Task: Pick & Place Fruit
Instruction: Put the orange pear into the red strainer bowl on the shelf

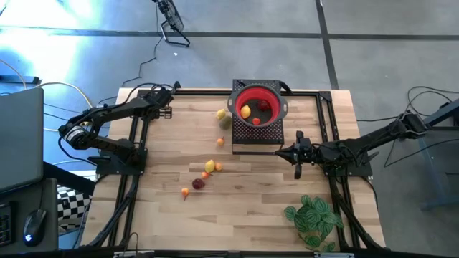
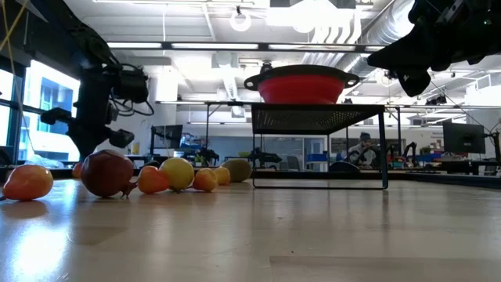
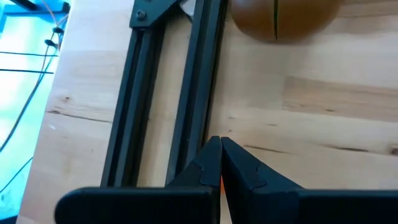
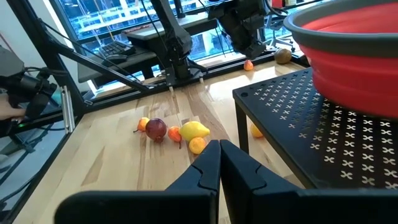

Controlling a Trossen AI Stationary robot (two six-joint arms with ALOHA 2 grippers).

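A red bowl stands on a black perforated stand at the table's far middle, with a yellow fruit and red ones inside. Several small fruits lie on the wood: yellow, brownish-green, orange, and a cluster around a dark red one. My left gripper is shut at the far left, slanting down just above an orange fruit. My right gripper is shut and level, beside the stand's near right corner. It holds nothing.
Black frame rails run along the table's left, right and far sides. A green leafy plant stands at the near right. Bare wood lies near the front edge. The brownish-green fruit lies ahead of my left gripper.
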